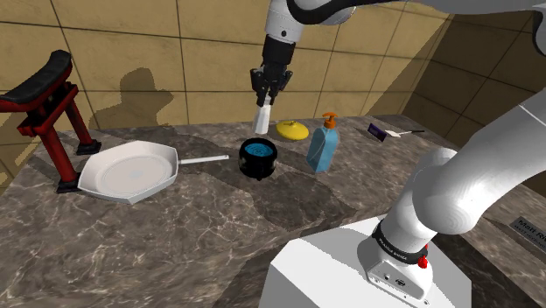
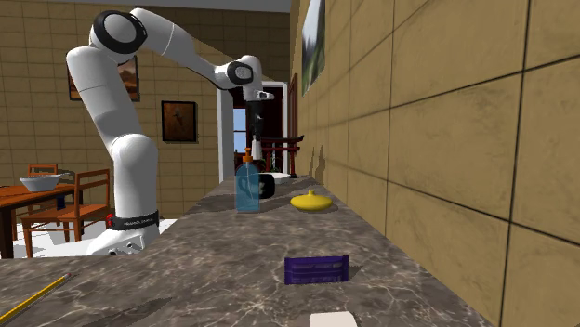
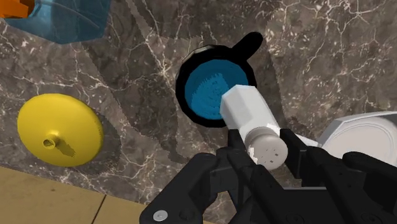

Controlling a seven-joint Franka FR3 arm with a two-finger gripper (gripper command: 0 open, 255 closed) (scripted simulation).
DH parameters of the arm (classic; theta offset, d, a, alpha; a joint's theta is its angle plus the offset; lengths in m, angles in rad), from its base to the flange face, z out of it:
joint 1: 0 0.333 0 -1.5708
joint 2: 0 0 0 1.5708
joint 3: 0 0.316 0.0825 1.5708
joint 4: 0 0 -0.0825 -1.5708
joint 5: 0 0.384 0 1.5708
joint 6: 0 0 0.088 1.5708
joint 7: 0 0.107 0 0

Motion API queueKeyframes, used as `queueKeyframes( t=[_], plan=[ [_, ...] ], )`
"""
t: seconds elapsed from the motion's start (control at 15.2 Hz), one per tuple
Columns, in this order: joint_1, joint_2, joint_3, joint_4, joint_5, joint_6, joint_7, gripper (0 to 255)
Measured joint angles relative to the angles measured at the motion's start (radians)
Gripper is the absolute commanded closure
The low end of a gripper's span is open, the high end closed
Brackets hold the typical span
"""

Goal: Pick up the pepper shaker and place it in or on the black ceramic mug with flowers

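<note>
Pepper shaker (image 3: 249, 114) clamped in gripper (image 1: 265, 99), hanging above black mug (image 1: 258, 158), seemingly slightly off centre. Transport step; next move: centre over the opening, lower, release.

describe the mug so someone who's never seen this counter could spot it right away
On the dark marbled counter by the tan tiled wall, look between the white pan and the blue soap bottle. The mug is the short black cup there, under the gripper holding the white shaker; only it has a black outside and a bright blue inside.
</note>
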Motion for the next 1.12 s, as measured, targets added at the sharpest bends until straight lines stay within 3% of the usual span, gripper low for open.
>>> queueKeyframes(
  t=[0.86,1.12],
  plan=[
    [0.002,0.024,0.002,-0.155,0.005,0.178,-0.008,255],
    [0.002,0.031,0.003,-0.161,0.005,0.192,-0.009,255]
  ],
)
